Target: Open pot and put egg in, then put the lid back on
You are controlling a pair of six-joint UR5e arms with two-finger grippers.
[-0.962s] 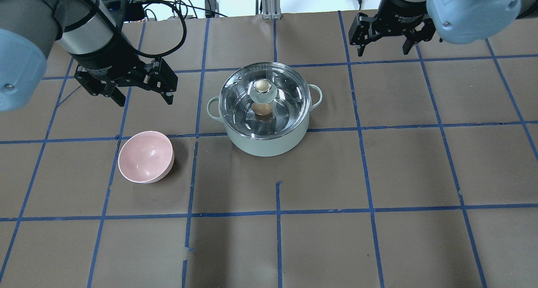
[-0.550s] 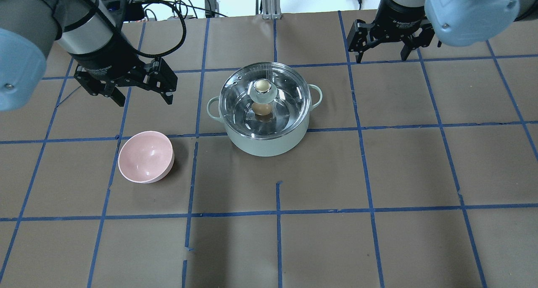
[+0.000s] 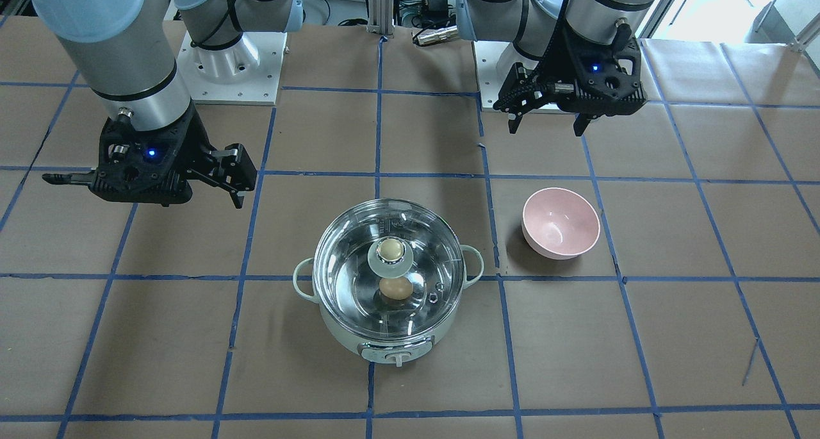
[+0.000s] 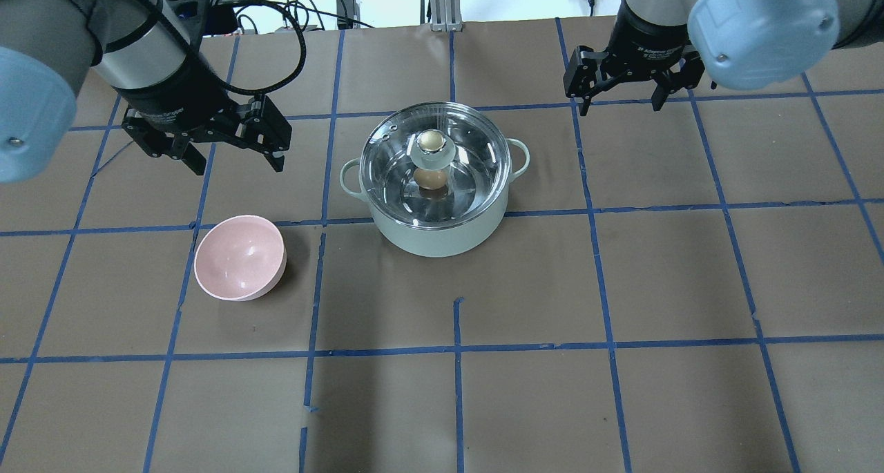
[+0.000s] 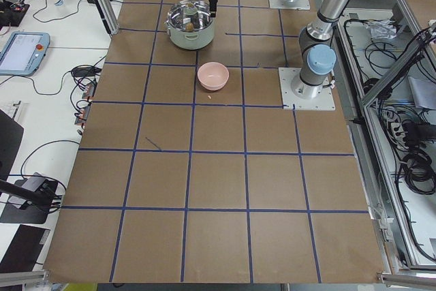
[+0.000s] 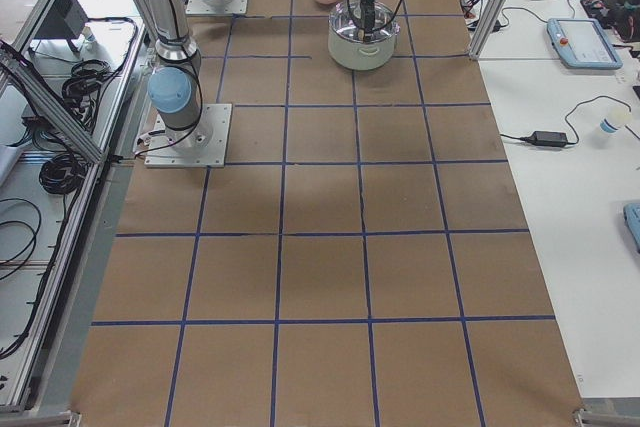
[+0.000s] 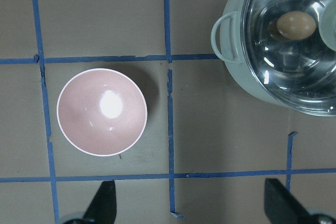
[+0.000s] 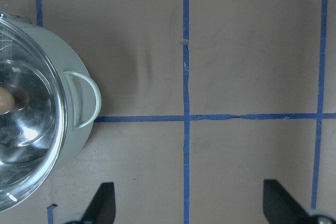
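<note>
**Egg inside lidded pot; both grippers empty**

Egg [image 4: 430, 178]: lies on the steel floor of the pot [image 4: 442, 233], under the seated glass lid [image 4: 473, 148].
Pot: stands between the two pairs of fingers, apart from both.
Left gripper [image 4: 237, 167]: fingers spread, grasping nothing.
Right gripper [image 4: 619, 105]: fingers spread, grasping nothing.
Pink bowl [image 4: 238, 255]: near the left fingers, untouched.
Table [image 4: 656, 286]: brown, with a blue tape grid.
</note>
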